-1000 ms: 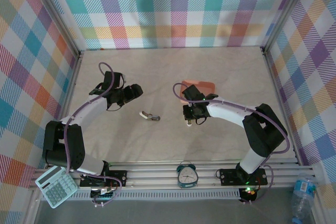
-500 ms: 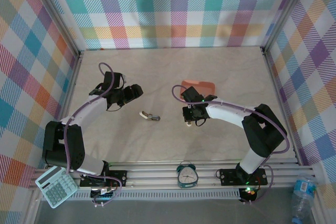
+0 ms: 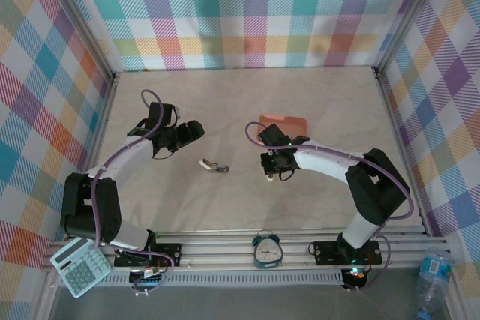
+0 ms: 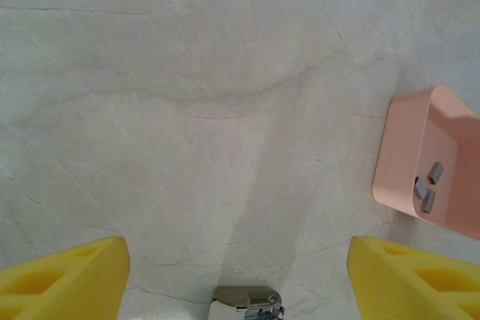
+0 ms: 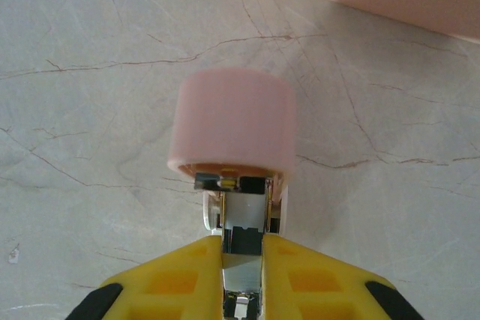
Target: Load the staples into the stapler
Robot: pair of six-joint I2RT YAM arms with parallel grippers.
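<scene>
A small pink stapler (image 5: 232, 121) stands hinged open on the table, and my right gripper (image 5: 243, 239) is shut on its bare metal staple channel (image 5: 245, 219). From above, that gripper (image 3: 270, 173) sits just in front of a pink tray (image 3: 285, 123). The tray (image 4: 409, 151) holds a few short grey strips, the staples (image 4: 429, 185). A second stapler (image 3: 214, 165), white with its metal exposed, lies at the table's middle; its tip (image 4: 244, 301) shows at the bottom of my left wrist view. My left gripper (image 4: 238, 264) hangs open and empty above the table, left of that stapler.
Checkered walls close in the table on three sides. A small alarm clock (image 3: 266, 249) stands on the front rail between the arm bases. A calculator (image 3: 80, 266) lies at the front left and a water bottle (image 3: 433, 275) at the front right, both off the table.
My right gripper has stayed almost in place with the pink stapler. The left arm and the white stapler have not moved.
</scene>
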